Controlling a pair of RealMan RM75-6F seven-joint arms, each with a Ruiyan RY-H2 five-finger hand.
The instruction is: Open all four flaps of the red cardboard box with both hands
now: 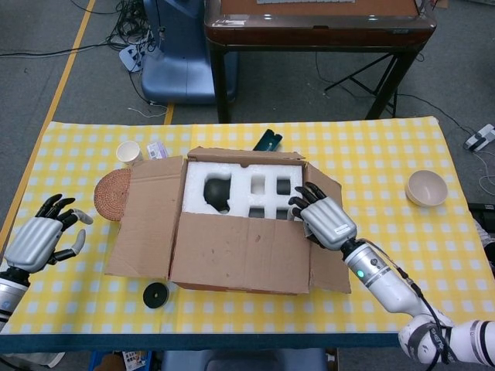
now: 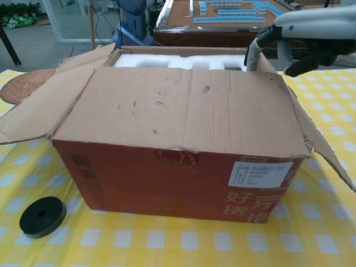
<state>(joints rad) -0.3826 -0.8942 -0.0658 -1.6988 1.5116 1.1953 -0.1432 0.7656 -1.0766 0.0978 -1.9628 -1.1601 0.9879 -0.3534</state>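
The red cardboard box stands mid-table. Its left flap lies folded outward, and so does the right flap. The far flap leans back. The near flap still covers the near half and is tilted up in the chest view. White foam with a black object shows inside. My right hand is at the box's right rim, fingers curled down by the near flap's far right corner; it grips nothing visibly. My left hand hovers at the table's left, fingers spread and empty.
A woven mat, paper cup and small packet lie left of the box. A black disc sits near the front edge. A bowl stands at the right. A dark item lies behind the box.
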